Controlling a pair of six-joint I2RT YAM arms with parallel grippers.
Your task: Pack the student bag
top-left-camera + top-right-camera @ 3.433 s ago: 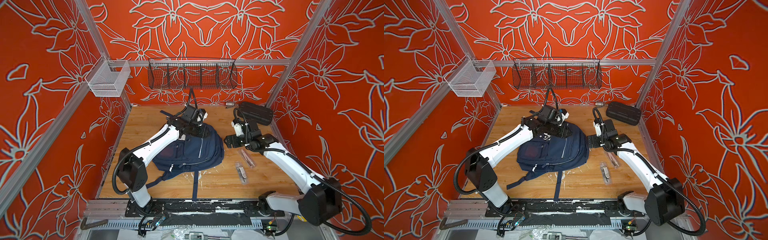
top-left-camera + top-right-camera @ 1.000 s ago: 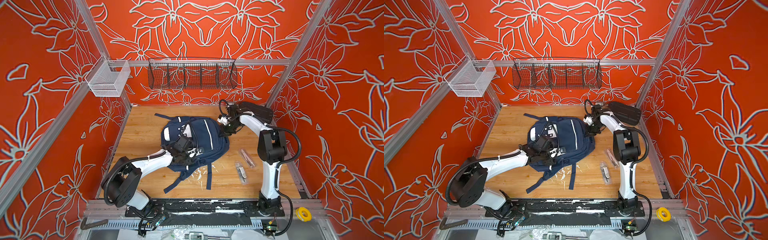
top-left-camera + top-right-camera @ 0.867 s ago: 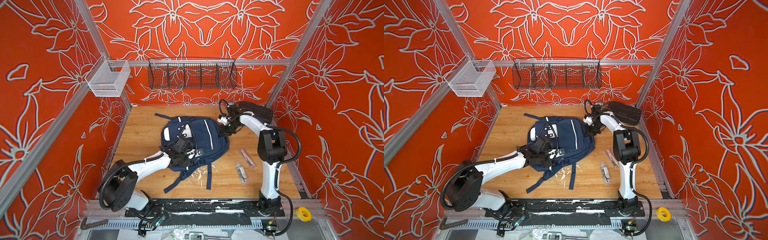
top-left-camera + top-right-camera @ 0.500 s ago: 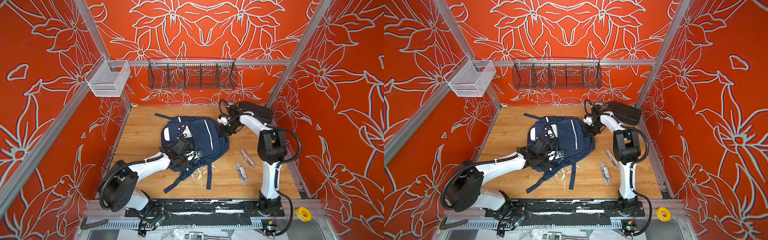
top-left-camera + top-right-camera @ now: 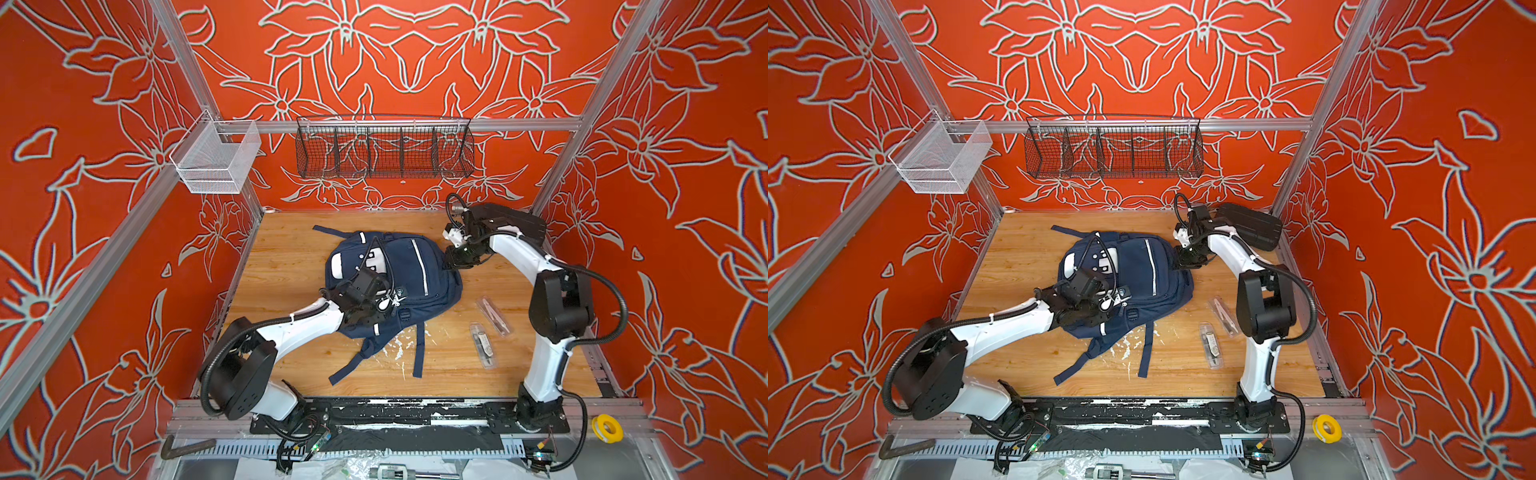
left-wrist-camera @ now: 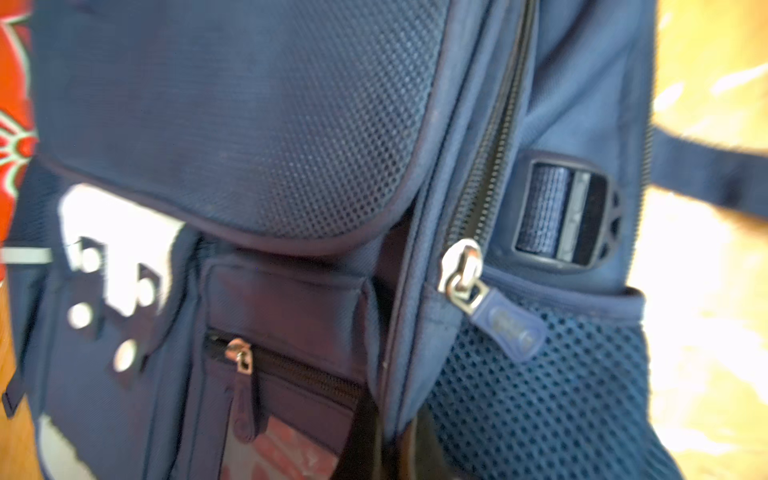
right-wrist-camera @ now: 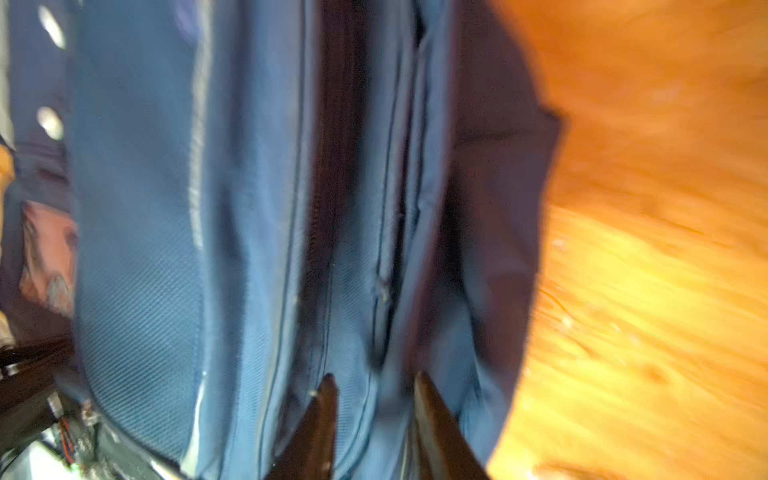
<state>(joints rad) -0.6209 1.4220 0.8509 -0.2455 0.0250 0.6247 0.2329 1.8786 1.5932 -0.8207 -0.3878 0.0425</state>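
The student bag (image 5: 419, 270) (image 5: 1152, 270), navy with white patches and pale stripes, lies flat on the wooden table in both top views. My left gripper (image 5: 384, 305) (image 5: 1111, 301) rests on its near left part. In the left wrist view the left gripper (image 6: 390, 440) is shut, pinching a fold of bag fabric beside the mesh side pocket (image 6: 552, 395), below a closed zip pull (image 6: 461, 274). My right gripper (image 5: 455, 262) (image 5: 1183, 259) is at the bag's far right edge. In the right wrist view the right gripper (image 7: 376, 386) is open, its dark fingertips (image 7: 328, 399) straddling a blue seam.
A black ribbed hard case (image 5: 515, 222) sits at the back right behind the right arm. Two clear packets (image 5: 482, 345) (image 5: 492, 316) lie on the table right of the bag. The bag's straps (image 5: 419, 353) trail toward the front edge. Wire baskets (image 5: 384, 151) (image 5: 216, 160) hang on the walls.
The left gripper has shut on the bag's fabric and the right gripper has opened off the bag's edge. Both arms and the bag have hardly moved in the last second.
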